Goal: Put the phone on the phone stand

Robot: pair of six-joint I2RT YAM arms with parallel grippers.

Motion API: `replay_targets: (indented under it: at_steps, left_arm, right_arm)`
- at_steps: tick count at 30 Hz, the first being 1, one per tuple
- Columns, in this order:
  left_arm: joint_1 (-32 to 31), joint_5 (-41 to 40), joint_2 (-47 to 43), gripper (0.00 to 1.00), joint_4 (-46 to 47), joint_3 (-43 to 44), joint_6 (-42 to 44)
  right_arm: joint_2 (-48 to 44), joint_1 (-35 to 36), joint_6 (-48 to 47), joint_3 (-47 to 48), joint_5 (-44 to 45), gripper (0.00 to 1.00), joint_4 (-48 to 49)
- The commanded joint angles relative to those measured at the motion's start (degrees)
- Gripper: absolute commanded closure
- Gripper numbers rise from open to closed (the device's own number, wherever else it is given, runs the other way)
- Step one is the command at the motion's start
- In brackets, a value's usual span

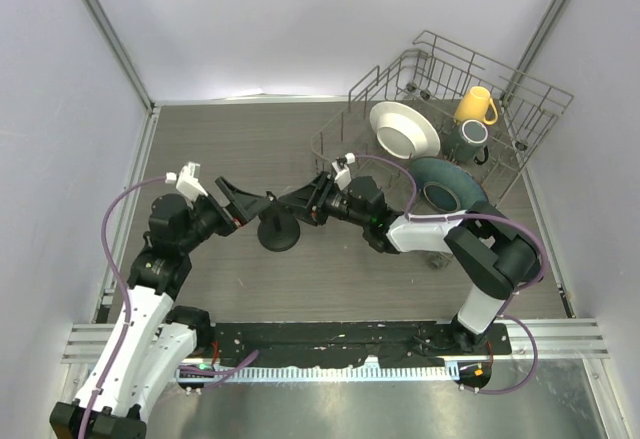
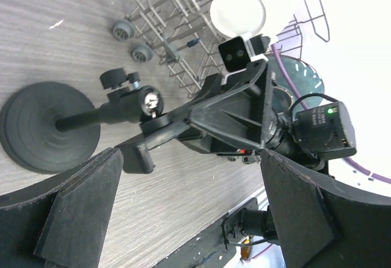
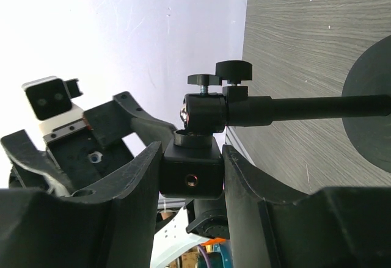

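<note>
The black phone stand (image 1: pixel 278 233) stands on the table, with its disc base (image 2: pixel 49 127) and stem toward the left. My right gripper (image 1: pixel 298 202) is shut on the square block of the stand's top (image 3: pixel 190 176), one finger on each side of it. The stem runs from there to the disc base (image 3: pixel 372 121). My left gripper (image 1: pixel 243 204) is open and empty, just left of the stand's top, and its fingers (image 2: pixel 79 207) are spread wide above bare table. The right gripper (image 2: pixel 244 103) faces it across the stand. The phone is not in view.
A grey wire dish rack (image 1: pixel 520 109) stands at the back right. It holds a white plate (image 1: pixel 403 129), a teal plate (image 1: pixel 447 184), a yellow mug (image 1: pixel 476 106) and a dark mug (image 1: pixel 472 139). Its wheels (image 2: pixel 122 31) stand near the stand.
</note>
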Motion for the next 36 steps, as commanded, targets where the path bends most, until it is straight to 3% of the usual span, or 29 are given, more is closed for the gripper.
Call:
replay_targets:
  at_steps: [1, 2, 4, 5, 6, 13, 16, 17, 20, 21, 24, 28, 31, 33, 36]
  left_arm:
    - [0.0, -0.8, 0.3, 0.00, -2.6, 5.9, 5.8]
    - [0.0, -1.6, 0.5, 0.00, -3.3, 7.4, 6.4]
    - [-0.1, -2.2, 0.9, 0.00, -4.4, 9.5, 8.5]
    - [-0.1, -2.2, 1.7, 0.00, -4.6, 10.1, 9.0]
    - [-0.1, -2.1, 2.1, 0.00, -4.8, 10.8, 9.5]
    - [-1.8, 0.6, 7.6, 0.00, -4.3, 18.3, 12.9]
    - [-4.0, 1.8, 10.4, 0.00, -3.9, 21.4, 13.5]
    - [-4.5, 2.6, 11.1, 0.00, -3.5, 22.0, 13.6]
    - [-7.7, 4.1, 14.2, 0.00, -1.9, 24.4, 13.6]
    - [-9.5, 4.5, 15.2, 0.00, -1.4, 25.1, 13.9]
    - [-13.6, 4.6, 17.8, 0.00, -1.4, 27.6, 16.0]
    - [-18.1, 3.1, 19.7, 0.00, -1.7, 29.7, 19.0]
    - [-22.3, -0.7, 20.7, 0.00, -3.9, 30.5, 23.3]
    - [-24.6, -3.6, 20.0, 0.00, -4.9, 30.2, 25.1]
    - [-27.6, -8.3, 18.6, 0.00, -6.4, 29.6, 28.8]
  right_arm:
    - [0.9, 0.4, -3.2, -1.1, 3.4, 0.96, -3.6]
    - [0.3, 0.4, -3.9, -0.7, 3.4, 0.74, -4.8]
    - [-1.2, 0.4, -7.2, 1.3, 3.4, 0.48, -7.4]
    - [-1.5, 0.4, -8.4, 2.1, 3.5, 0.28, -9.7]
    - [-2.2, 0.3, -10.5, 3.5, 3.4, 0.20, -10.9]
    - [-7.4, -1.4, -19.0, 8.1, 4.1, 0.15, -22.3]
    - [-11.1, -1.5, -27.7, 11.2, 7.6, 0.14, -35.0]
    - [-13.5, -1.5, -30.3, 12.4, 9.3, 0.14, -44.4]
    - [-19.8, -1.6, -39.7, 16.2, 20.0, 0.14, -62.0]
    - [-21.6, -1.6, -41.8, 17.4, 26.9, 0.14, -65.7]
    - [-30.3, -1.8, -46.1, 19.6, 36.8, 0.14, -78.3]
    - [-38.7, -2.9, -42.7, 23.7, 56.8, 0.16, -91.9]
    - [-42.7, -5.8, -34.1, 25.6, 69.0, 0.16, -103.3]
    - [-43.8, -12.1, -31.8, 26.2, 72.2, 0.15, -110.2]
    - [-44.8, -25.2, -35.6, 24.5, 72.9, 0.14, -109.9]
